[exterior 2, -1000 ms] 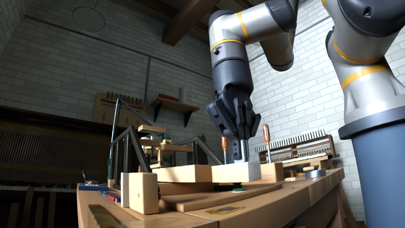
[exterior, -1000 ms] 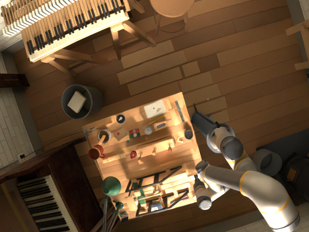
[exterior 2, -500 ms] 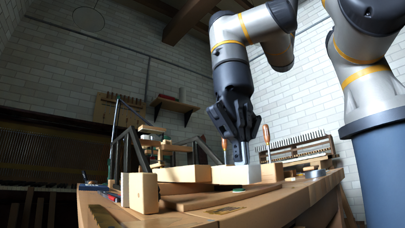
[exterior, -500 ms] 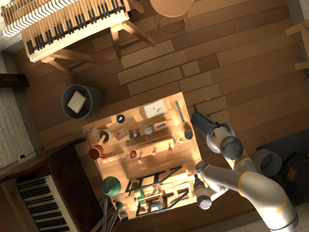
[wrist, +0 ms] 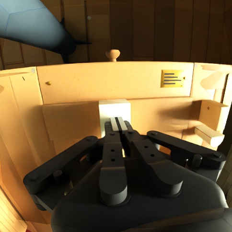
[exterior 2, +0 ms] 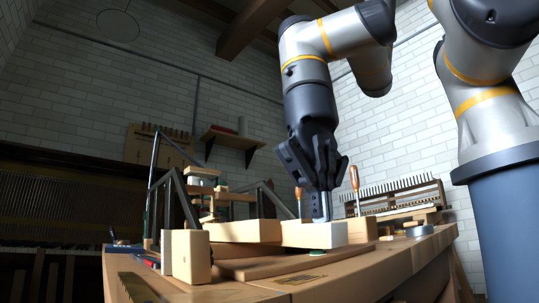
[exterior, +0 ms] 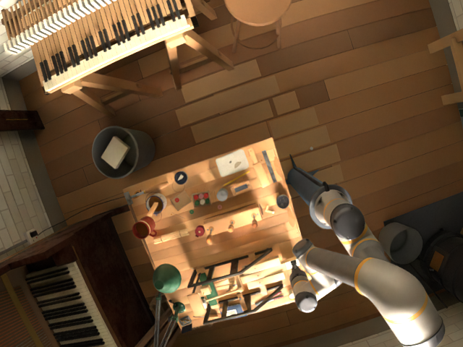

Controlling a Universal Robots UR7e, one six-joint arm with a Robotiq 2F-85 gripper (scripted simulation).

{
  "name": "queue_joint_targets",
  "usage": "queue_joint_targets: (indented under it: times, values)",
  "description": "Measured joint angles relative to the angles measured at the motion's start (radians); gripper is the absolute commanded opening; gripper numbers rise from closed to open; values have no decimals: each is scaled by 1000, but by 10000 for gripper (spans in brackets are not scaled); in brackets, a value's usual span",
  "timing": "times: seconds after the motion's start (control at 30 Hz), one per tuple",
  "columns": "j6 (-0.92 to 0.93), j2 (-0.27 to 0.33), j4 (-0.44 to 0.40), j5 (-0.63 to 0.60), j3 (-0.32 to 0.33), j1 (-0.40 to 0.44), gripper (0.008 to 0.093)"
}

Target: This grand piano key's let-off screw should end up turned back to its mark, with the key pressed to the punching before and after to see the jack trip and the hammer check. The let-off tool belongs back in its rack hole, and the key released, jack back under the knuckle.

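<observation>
The piano key point(exterior 2: 297, 233) is a long wooden lever with a white front end point(wrist: 115, 111), lying across the near part of the bench and tilted down at its front over a green punching point(exterior 2: 317, 253). My gripper point(exterior 2: 323, 217) is closed and empty, its fingertips point(wrist: 117, 124) set on top of the white key front. Behind the key stands the black-framed action model point(exterior 2: 177, 203) with its wooden parts. Two wooden-handled tools point(exterior 2: 353, 177) stand upright in a rack block point(exterior 2: 360, 228) just beyond the key. The let-off screw is hidden from me.
A red mug point(exterior: 144, 228) and a green lamp point(exterior: 166, 278) sit along the bench's left side, with small tins and blocks further back. A loose wooden block point(exterior 2: 186, 256) stands on the near bench corner. A grey bin point(exterior: 121, 151) stands on the floor beyond the bench.
</observation>
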Motion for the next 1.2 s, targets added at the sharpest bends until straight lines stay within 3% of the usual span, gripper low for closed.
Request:
queue_joint_targets:
  times: [1.2]
  values:
    - [1,16,-20,0,3,0,80]
